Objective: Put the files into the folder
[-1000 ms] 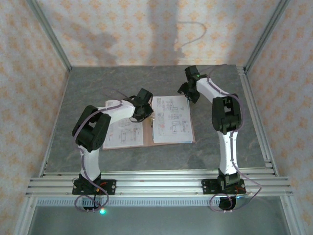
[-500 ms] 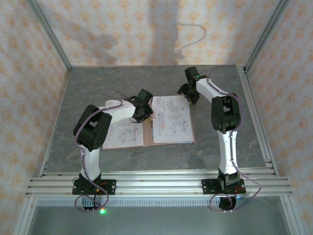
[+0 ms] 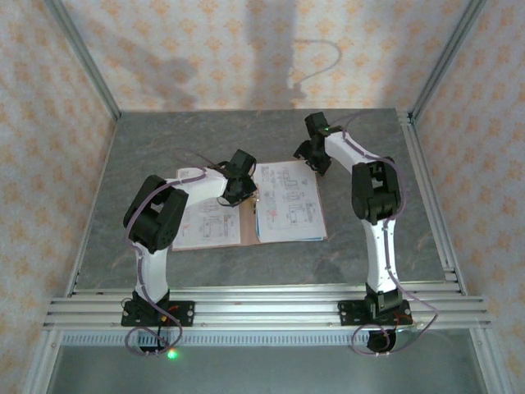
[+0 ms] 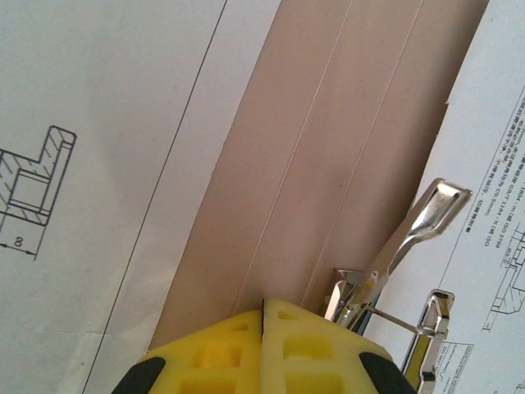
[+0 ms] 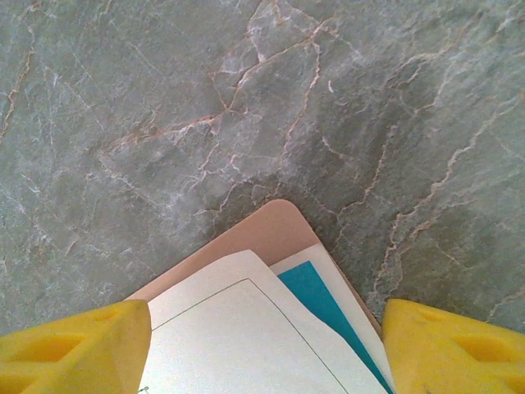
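Two grippers work over one open folder. The left gripper (image 4: 262,316) has its yellow fingers (image 4: 328,353) pressed flat together with nothing between them. Its tips are poised over the bare spine strip of the pinkish-brown folder (image 4: 303,164), just beside the single metal fastener (image 4: 394,271); whether they touch the card cannot be told. The right gripper (image 5: 267,322) hangs over the folder's far right corner with its jaws spread wide, one yellow finger at either lower edge of its wrist view, holding and touching nothing. The files (image 3: 287,201) lie in two lots on the open folder, one on each half. On the left half one white sheet (image 3: 205,223) with a line drawing shows, partly covered by the left arm, whose forearm crosses it. On the right half, the right wrist view shows three layers fanned at the corner: a white sheet on top, a teal-blue sheet (image 5: 316,295) under it, and another white sheet below that, all inside the card's rounded corner. The folder lies flat near the middle of the grey marbled table (image 5: 246,98), between the two arms. Aluminium rails (image 3: 262,308) run along the table's near edge, and patterned walls (image 3: 246,49) stand behind and to the sides.
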